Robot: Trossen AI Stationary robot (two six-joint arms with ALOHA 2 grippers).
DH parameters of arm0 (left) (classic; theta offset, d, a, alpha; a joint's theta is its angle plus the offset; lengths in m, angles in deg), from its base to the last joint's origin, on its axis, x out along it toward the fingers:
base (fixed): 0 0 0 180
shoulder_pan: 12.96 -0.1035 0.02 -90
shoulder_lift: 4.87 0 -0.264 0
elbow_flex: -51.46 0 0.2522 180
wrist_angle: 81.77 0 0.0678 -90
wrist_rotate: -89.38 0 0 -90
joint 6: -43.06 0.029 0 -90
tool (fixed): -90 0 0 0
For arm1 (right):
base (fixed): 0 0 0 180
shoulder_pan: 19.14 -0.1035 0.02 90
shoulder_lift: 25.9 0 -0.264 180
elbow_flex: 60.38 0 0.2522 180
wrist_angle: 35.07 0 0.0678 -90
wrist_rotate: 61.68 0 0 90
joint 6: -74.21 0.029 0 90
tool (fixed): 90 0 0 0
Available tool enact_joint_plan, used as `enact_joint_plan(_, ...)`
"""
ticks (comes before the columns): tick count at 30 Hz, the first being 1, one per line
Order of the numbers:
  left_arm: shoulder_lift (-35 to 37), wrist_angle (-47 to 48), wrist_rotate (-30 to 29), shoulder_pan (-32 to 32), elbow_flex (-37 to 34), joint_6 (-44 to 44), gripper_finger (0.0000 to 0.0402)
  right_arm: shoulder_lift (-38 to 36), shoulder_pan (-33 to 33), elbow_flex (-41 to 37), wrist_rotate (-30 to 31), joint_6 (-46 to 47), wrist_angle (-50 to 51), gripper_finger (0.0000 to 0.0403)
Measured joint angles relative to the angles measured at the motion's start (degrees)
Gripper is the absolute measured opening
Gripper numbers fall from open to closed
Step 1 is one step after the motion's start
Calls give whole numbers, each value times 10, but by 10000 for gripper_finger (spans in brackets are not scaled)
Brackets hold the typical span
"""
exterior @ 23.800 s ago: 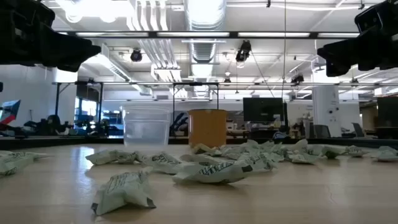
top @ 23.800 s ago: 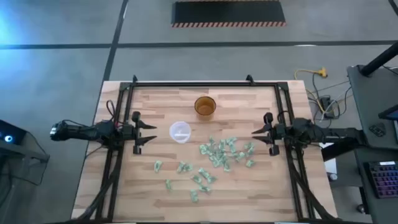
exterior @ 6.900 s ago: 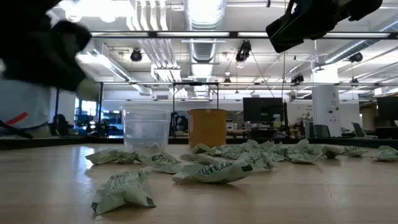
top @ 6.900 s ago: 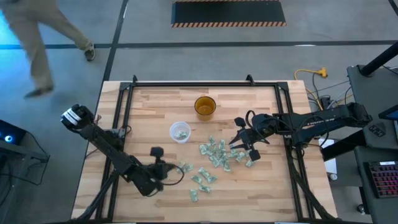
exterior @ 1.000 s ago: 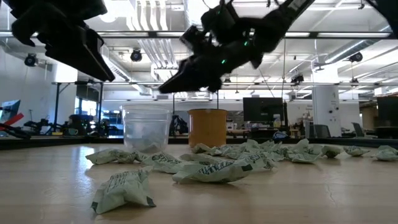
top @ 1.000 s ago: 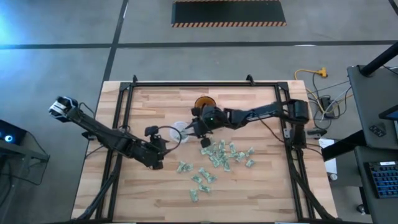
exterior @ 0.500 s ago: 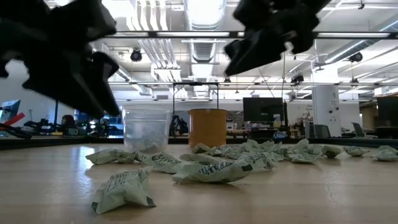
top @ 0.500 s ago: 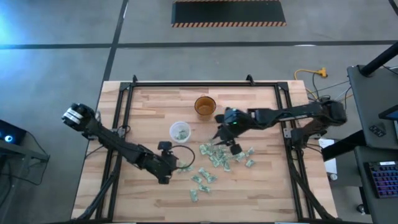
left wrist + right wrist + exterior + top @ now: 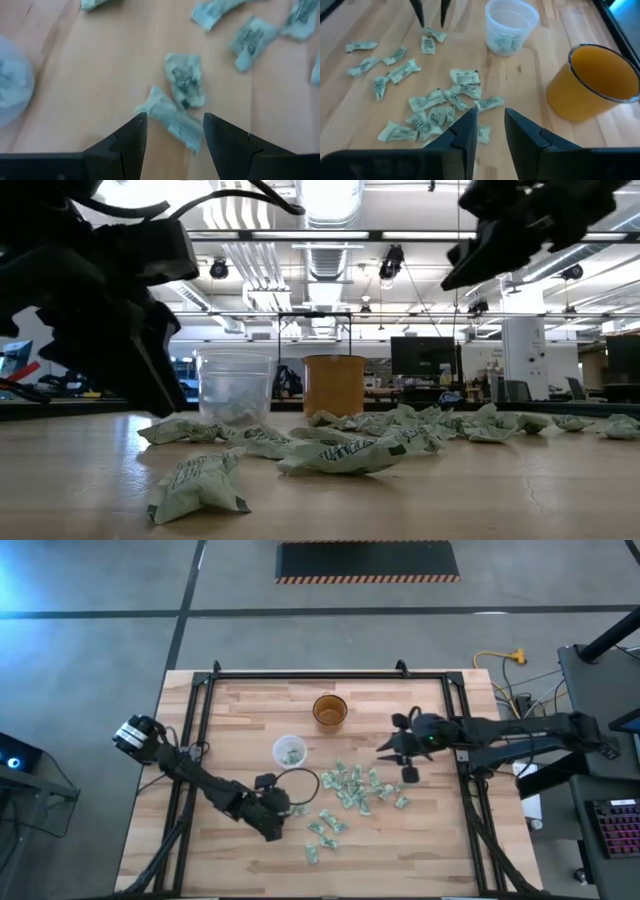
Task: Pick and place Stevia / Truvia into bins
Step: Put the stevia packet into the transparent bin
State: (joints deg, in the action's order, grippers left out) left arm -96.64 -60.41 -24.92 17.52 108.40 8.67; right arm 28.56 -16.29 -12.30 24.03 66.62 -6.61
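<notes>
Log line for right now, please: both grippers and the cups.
left gripper: open, straddling a pale green paper sachet | right gripper: open, empty, above table | translucent whitish plastic cup: holds sachets | amber-brown round cup: no sachets seen

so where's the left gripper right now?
In the high view the left gripper is low over the table's left-centre, jaws open astride a sachet, just below the translucent cup.

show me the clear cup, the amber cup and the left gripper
clear cup (image 9: pixel 289 752), high view, on its rim and the sachets inside
amber cup (image 9: pixel 592 82), right wrist view, on its side wall
left gripper (image 9: pixel 174 131), left wrist view, midway between its open fingertips, over a sachet
</notes>
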Motion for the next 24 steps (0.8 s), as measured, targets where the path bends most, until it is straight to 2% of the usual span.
enact_joint_plan(9, -17, -12, 19, 0, -2, -29, 178, -83, 0, -32, 0, 13, -4, 72)
enact_joint_plan(13, -33, -12, 42, 0, -1, -28, 178, -90, 0, -34, 0, 17, -4, 70)
enact_joint_plan(24, -29, -10, 55, 0, -2, -22, 175, -86, 0, -34, 0, 16, -4, 68)
